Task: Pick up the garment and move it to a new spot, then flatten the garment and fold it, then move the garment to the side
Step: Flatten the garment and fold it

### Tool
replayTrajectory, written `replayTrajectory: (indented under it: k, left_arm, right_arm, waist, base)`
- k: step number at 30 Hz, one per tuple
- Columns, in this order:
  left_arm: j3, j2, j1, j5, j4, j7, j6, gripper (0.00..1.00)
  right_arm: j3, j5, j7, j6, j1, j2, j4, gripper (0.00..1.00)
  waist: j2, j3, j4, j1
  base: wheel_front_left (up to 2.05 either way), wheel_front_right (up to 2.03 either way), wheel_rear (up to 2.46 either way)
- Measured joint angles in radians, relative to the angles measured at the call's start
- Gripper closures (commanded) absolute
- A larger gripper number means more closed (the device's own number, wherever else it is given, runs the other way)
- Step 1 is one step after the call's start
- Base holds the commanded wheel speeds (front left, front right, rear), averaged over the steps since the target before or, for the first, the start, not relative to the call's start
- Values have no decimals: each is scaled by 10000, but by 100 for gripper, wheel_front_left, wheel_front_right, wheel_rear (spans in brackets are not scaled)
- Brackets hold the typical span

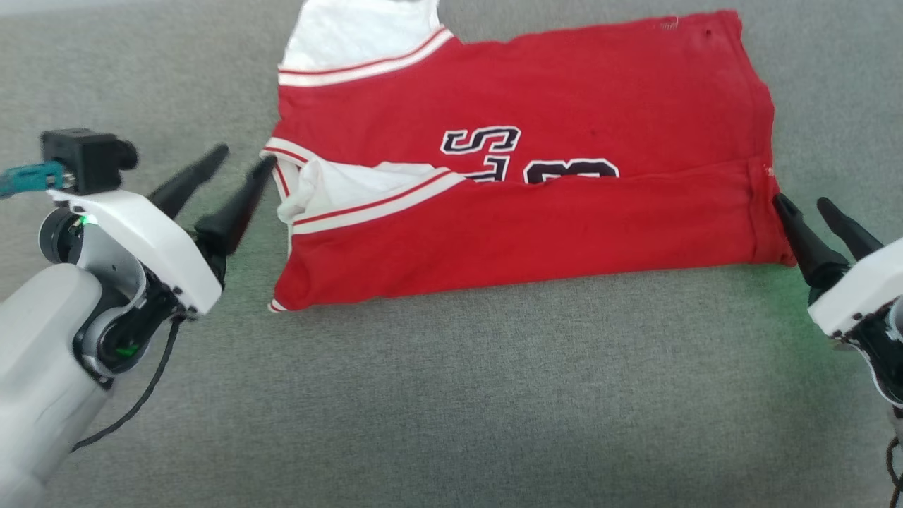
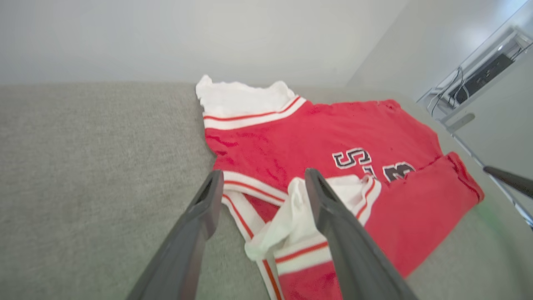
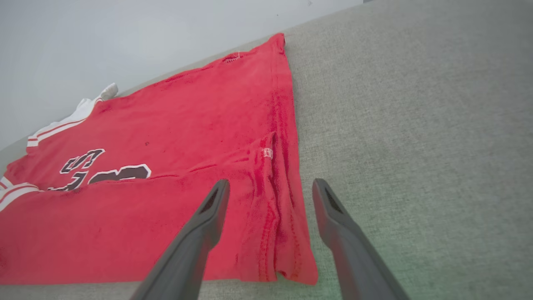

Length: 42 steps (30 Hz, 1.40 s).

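Note:
The garment [image 1: 536, 127] is a red jersey with white sleeves, striped trim and black lettering. It lies on the grey cloth surface with its near long edge folded up over the print. My left gripper [image 1: 243, 159] stands open at the jersey's left end, its fingers [image 2: 333, 216] near the crumpled white sleeve [image 2: 291, 216] and holding nothing. My right gripper [image 1: 804, 204] is open at the jersey's right end. There its fingers [image 3: 208, 221] are near the red hem [image 3: 275, 208] of the garment [image 3: 166, 166] without gripping it.
The grey upholstered surface [image 1: 458, 395] stretches wide in front of the jersey and to both sides. A pale wall [image 2: 208, 37] rises behind its far edge. A cabinet with cables [image 2: 479, 83] stands beyond the right end.

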Motion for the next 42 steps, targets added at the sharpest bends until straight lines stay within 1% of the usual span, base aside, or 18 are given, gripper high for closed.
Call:
replayTrajectory:
  k: [2,4,6,7,9,11,13,15,17,20,21,22,23,24,25,28,33,42]
  left_arm:
    - [-280,389,-55,73,-395,815,186,0]
    - [-619,761,-81,44,-930,1929,437,0]
    - [-907,1097,-81,-249,-1593,3177,777,0]
    - [-1235,1350,-76,-573,-2266,4312,1072,0]
    - [-1574,1601,-69,-830,-2936,5457,1333,0]
    - [-1812,1639,-73,-692,-3127,5862,1417,0]
    - [-1877,1476,-100,-686,-2976,5996,1689,0]
    - [-2127,1298,-176,-359,-2564,6138,1818,0]
    - [-2332,1127,-264,12,-2036,6182,1866,0]
    - [-2222,830,-267,-357,-1417,6226,1720,0]
    - [-2176,777,-275,-462,-1258,6207,1622,14]
    - [-2102,717,-275,-608,-1103,6178,1532,48]
    - [-2034,662,-276,-734,-978,6176,1434,62]
    - [-1979,635,-283,-819,-878,6163,1319,79]
    - [-1956,621,-283,-869,-796,6163,1221,100]
    - [-1858,571,-308,-1099,-650,6167,947,100]
    - [-1858,328,-340,-1160,-623,6123,755,100]
    - [-1939,219,-466,-1064,-761,6125,667,100]
  right_arm:
    - [-81,0,-46,0,209,-94,-194,0]
    - [-192,-2,-48,0,361,-169,-401,0]
    - [-278,-17,25,0,538,-196,-639,0]
    - [-337,-73,111,0,664,-180,-872,0]
    - [-426,-173,232,0,674,-90,-1191,0]
    - [-481,-244,274,0,672,35,-1348,0]
    - [-500,-364,337,0,671,109,-1511,0]
    - [-483,-477,422,0,668,171,-1597,0]
    - [-466,-571,525,0,666,228,-1672,0]
    - [-502,-633,635,0,634,313,-1820,0]
    - [-520,-646,642,0,627,334,-1848,0]
    - [-552,-667,669,0,626,347,-1870,0]
    - [-587,-685,683,0,627,345,-1896,0]
    - [-616,-704,706,0,629,345,-1919,0]
    - [-633,-721,777,0,639,337,-1929,0]
    - [-669,-798,905,0,681,291,-2019,0]
    - [-585,-1081,1452,0,842,-23,-2215,0]
    - [435,-1488,4042,0,482,-1078,-2554,0]
  waist:
    - [0,-222,52,0]
    - [0,-418,106,0]
    - [0,-577,161,0]
    - [0,-661,206,0]
    - [0,-630,159,0]
    - [0,-552,89,-1]
    - [0,-463,13,0]
    - [0,-380,-89,0]
    - [0,-308,-214,0]
    - [0,-209,-406,0]
    - [0,-175,-467,0]
    - [0,-139,-519,0]
    - [0,-102,-557,0]
    - [0,-70,-591,0]
    - [0,-45,-613,0]
    - [0,-4,-621,0]
    - [0,-9,-532,0]
    - [0,61,-363,0]
  base:
    - [0,0,0]
    - [0,0,0]
    - [0,0,0]
    - [0,0,0]
    - [0,0,0]
    - [0,0,0]
    - [0,0,0]
    - [0,0,0]
    - [0,0,0]
    - [0,0,0]
    - [0,0,0]
    - [0,0,0]
    - [0,0,0]
    - [0,0,0]
    - [0,0,0]
    - [0,0,0]
    - [0,0,0]
    - [0,0,0]
